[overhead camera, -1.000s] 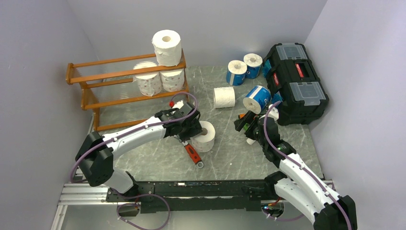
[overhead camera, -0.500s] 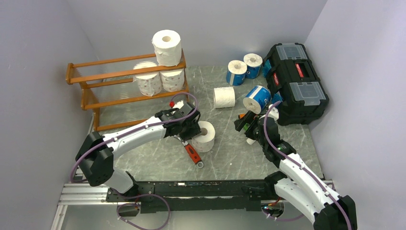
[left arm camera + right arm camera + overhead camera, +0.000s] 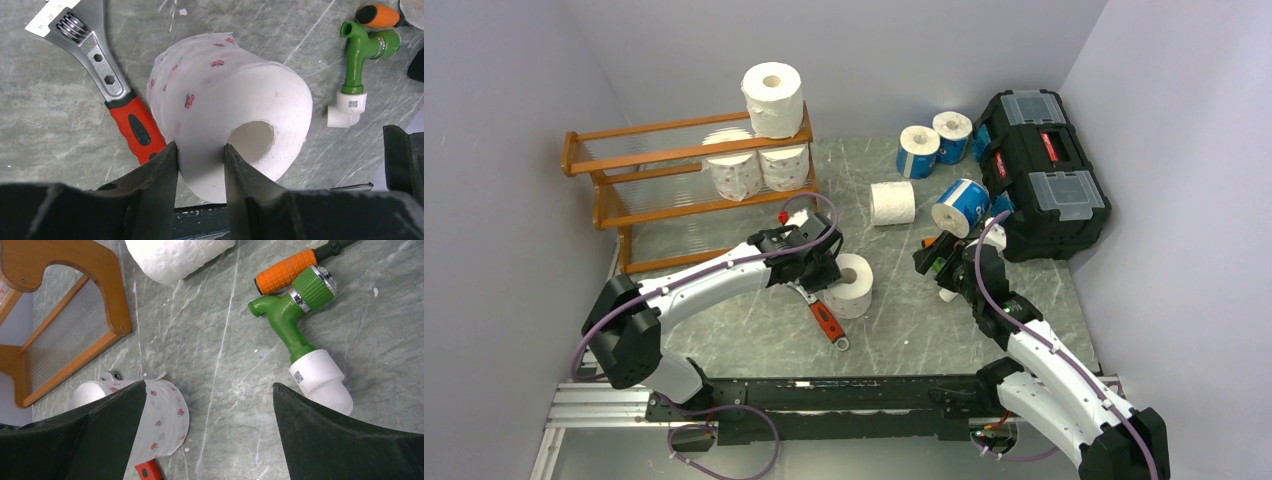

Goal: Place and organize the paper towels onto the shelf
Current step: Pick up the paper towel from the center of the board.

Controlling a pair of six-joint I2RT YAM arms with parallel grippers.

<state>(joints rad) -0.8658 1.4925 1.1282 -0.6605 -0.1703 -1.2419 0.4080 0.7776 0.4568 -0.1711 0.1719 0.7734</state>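
Printed roll (image 3: 225, 100) stands on end mid-table, long axis vertical, core mouth up. Left gripper (image 3: 200, 146) pinches its wall: one finger (image 3: 160, 175) outside, other at core. Red-handled wrench (image 3: 132, 125) just beside roll's base; green tap (image 3: 287, 320) apart to right. We note bare grey veined table (image 3: 894, 320) between roll and slatted wooden shelf (image 3: 674, 150). Right gripper (image 3: 210, 385) spread wide, holding nothing. Roll soft, fat, red-flowered.
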